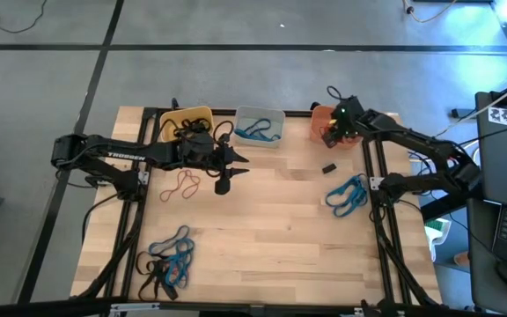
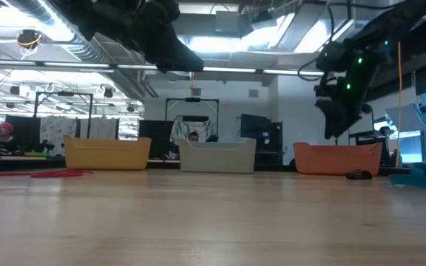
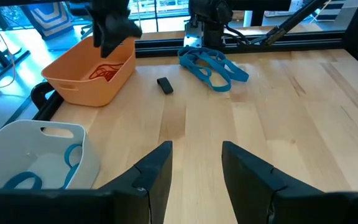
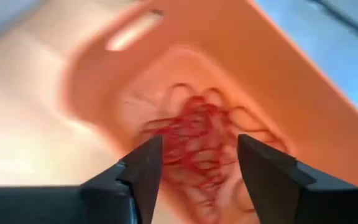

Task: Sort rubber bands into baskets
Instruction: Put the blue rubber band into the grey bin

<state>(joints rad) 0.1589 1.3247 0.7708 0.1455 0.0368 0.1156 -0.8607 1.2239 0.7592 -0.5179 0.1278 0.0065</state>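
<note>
Three baskets stand in a row along the far edge of the wooden table [image 1: 271, 220]. The yellow basket [image 1: 202, 113] on the left holds a tangle of black rubber bands [image 1: 181, 128]. The pale grey basket [image 1: 260, 114] in the middle holds blue bands [image 1: 258, 134]. The orange basket [image 3: 82, 68] on the right holds a heap of red-orange bands [image 4: 194, 140].

Four groups of loose bands lie on the table. At the near left corner is a mixed pile of blue and black bands [image 1: 167, 260]. Just beside the left arm, nearer than the yellow basket, lie a few red-orange bands [image 1: 181, 184]. Right of the middle lies one small black band [image 1: 329, 167], bunched up. At the right edge lies a heap of blue bands [image 1: 348, 195].

The left gripper [image 1: 227, 173] hangs over the table just near of the yellow and grey baskets, its two fingers [image 3: 157, 171] apart and nothing between them. The right gripper [image 4: 197, 165] hangs directly above the orange basket, pointing down into it; its fingers [image 4: 263, 168] stand apart, with the red-orange heap below the gap and nothing clamped.
</note>
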